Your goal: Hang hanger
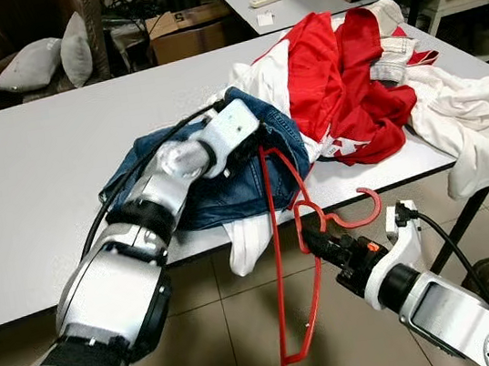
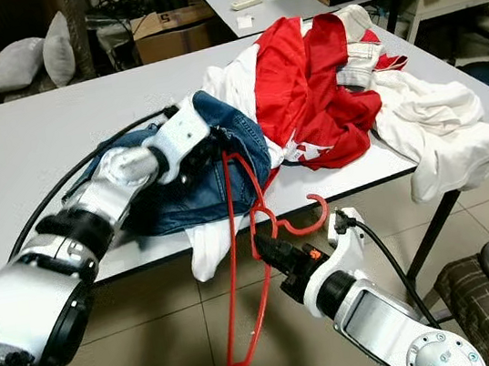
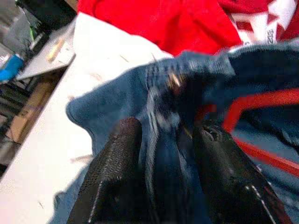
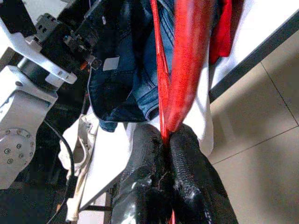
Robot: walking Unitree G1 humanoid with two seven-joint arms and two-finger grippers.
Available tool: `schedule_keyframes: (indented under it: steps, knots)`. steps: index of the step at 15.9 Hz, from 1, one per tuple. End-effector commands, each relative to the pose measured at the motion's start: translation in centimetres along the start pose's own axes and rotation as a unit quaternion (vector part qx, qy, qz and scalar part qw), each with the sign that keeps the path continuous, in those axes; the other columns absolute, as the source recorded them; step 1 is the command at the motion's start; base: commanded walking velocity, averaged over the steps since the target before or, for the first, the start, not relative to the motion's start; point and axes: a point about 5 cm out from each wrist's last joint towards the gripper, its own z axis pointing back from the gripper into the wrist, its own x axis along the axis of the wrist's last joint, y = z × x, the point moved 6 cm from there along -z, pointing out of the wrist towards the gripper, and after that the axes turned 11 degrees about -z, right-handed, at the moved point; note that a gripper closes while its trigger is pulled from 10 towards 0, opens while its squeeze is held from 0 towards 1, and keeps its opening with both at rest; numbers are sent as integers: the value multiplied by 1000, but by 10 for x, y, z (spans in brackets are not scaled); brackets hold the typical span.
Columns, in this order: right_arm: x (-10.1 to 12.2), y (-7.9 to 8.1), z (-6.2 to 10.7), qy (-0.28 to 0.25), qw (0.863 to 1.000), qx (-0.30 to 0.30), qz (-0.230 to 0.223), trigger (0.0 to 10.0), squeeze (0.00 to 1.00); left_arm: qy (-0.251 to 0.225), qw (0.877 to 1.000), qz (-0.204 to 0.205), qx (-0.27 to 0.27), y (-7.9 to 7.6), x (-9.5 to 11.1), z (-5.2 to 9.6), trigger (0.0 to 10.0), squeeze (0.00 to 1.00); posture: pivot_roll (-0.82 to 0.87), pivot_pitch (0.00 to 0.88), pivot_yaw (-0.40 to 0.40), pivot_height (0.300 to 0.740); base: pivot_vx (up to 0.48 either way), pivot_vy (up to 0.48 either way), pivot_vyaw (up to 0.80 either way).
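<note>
Left gripper (image 1: pixel 253 149) at table (image 1: pixel 23 179) edge, fingers (image 3: pixel 117 172) parted, pinching blue denim jeans (image 1: pixel 227 186). Red hanger (image 1: pixel 297 258) hangs off the front edge. Right gripper (image 1: pixel 313 242) clamped tight on hanger neck, just below hook.

Head stereo pair: looks forward and down from above the robot's arms, onto the near edge of a white table (image 1: pixel 32 178) and the tiled floor below. Both eyes share the clothes pile, red hanger (image 1: pixel 294 258) and both arms; right eye is offset slightly, scene shifted leftward in frame.

Left wrist cam: very close, looks along the left gripper (image 3: pixel 163 154) at blue denim jeans (image 3: pixel 117 100) on the tabletop; blurred.

Right wrist cam: close, looks slightly down along the right gripper (image 4: pixel 167 140) from in front of table edge, toward the hanger, jeans and the left arm's wrist (image 4: pixel 28 88).
</note>
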Motion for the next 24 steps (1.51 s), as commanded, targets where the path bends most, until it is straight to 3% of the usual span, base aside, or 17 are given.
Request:
schedule_keyframes:
  steps: [1, 2, 3, 13, 17, 19, 23, 24]
  knots:
    - [1, 7, -1, 0, 1000, 13, 1, 10000, 0, 11, 1000, 4, 7, 3, -2, 0, 10000, 0, -122, 0, 113, 740, 0, 0, 0]
    - [1, 7, -1, -1, 1000, 14, 2, 10000, 0, 3, 1000, 21, 12, 4, 1, -1, 10000, 0, -123, 0, 114, 740, 0, 0, 0]
    - [1, 8, -1, -2, 1000, 14, 3, 10000, 0, -11, 998, 51, 17, 5, 5, -2, 0, 0, -127, 0, 118, 740, 0, 0, 0]
    - [3, 8, -4, -3, 1000, 16, 5, 10000, 0, -10, 994, 100, 30, 9, 0, 0, 0, 0, -123, 0, 112, 740, 0, 0, 0]
    - [3, 9, -5, -3, 1000, 18, 8, 10000, 0, -14, 989, 139, 46, 14, -2, 1, 0, 0, -126, 0, 114, 740, 0, 0, 0]
    - [3, 10, -6, -2, 1000, 17, 12, 10000, 0, -37, 985, 157, 67, 30, 5, 6, 0, 0, -124, 0, 115, 740, 0, 0, 0]
    - [0, 15, -19, 18, 999, 21, 26, 10000, 0, -101, 986, 95, 94, 80, 38, 25, 0, 0, -93, 0, 90, 740, 0, 0, 0]
    - [1, 16, -22, 19, 999, 21, 27, 10000, 0, -105, 986, 86, 94, 85, 40, 28, 0, 0, -86, 0, 83, 740, 0, 0, 0]
